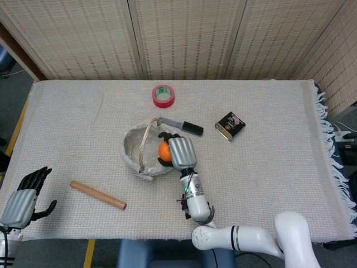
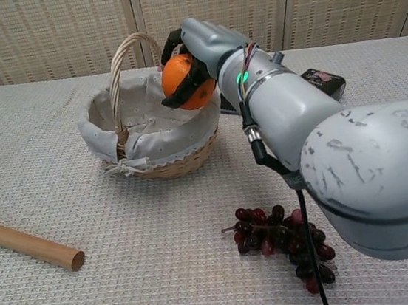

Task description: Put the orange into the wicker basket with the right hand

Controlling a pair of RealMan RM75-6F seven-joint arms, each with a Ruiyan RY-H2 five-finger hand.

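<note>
Orange [image 2: 186, 82]: round, bright, smooth-skinned, grasped by the right hand [image 1: 182, 152] with dark fingers [image 2: 173, 43] wrapped over its top and underside. It is held above the right side of the basket [image 1: 131, 157], over the rim and clear of the lining. The basket is wicker, round, with a pale dotted cloth lining and an upright hoop handle [image 2: 121, 58]; the lining visible inside shows no contents, and the hand hides part of the interior. It stands near the middle of the table [image 1: 279, 167]. The left hand [image 1: 22, 198] hovers at the front left corner, fingers loosely spread, holding nothing. A rod [image 1: 97, 195] lies front left of the basket, grapes [image 2: 286, 243] near the front edge under the right arm, tape [image 1: 163, 95], brush [image 1: 186, 127] and tin [image 1: 230, 125] behind the basket.
</note>
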